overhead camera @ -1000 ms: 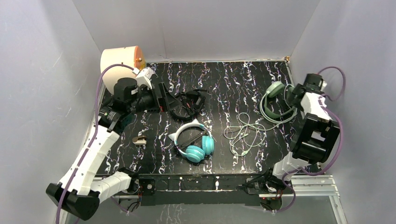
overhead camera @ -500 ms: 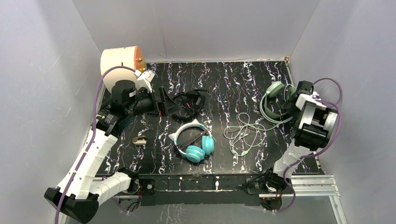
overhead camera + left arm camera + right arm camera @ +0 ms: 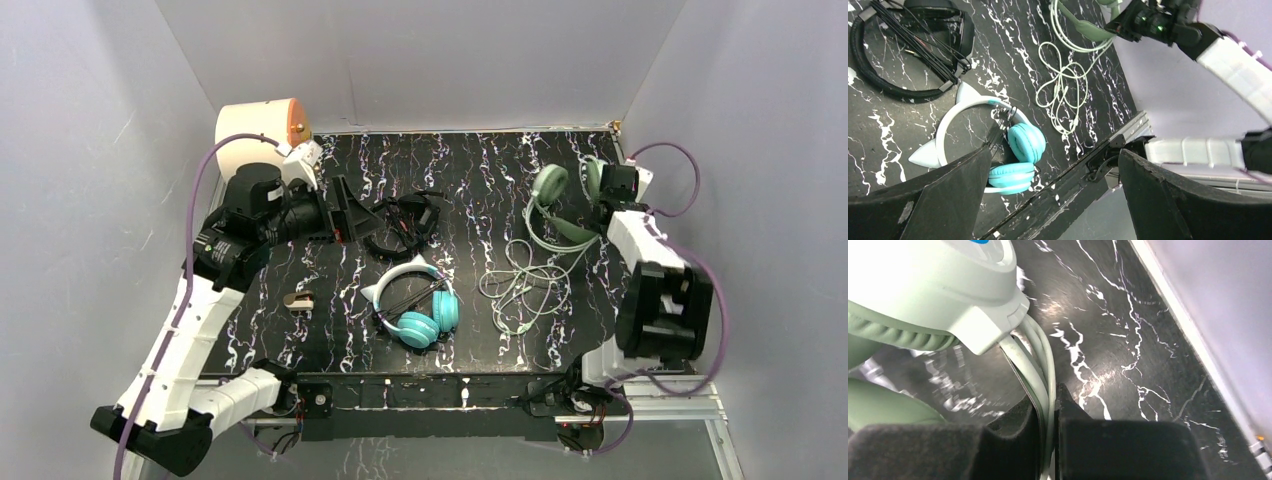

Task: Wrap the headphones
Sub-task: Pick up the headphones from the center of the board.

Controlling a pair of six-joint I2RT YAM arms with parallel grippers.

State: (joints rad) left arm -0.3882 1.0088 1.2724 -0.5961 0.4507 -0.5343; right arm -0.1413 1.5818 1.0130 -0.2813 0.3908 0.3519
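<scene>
Black marbled tabletop (image 3: pixel 480 170). At back left, the left claw (image 3: pixel 350 208) hangs spread wide and empty, just beside the black headset (image 3: pixel 405 225). At front centre lies the teal cat-ear headset (image 3: pixel 420 310). To its right the light cable (image 3: pixel 520 285) sprawls loose and is likely to snag or drag. At back right, the right claw (image 3: pixel 1048 412) is clenched on the thin band of the sage-green headset (image 3: pixel 550 215), which may slip or twist. The side wall (image 3: pixel 700 120) crowds that arm. Open room lies centre-back.
</scene>
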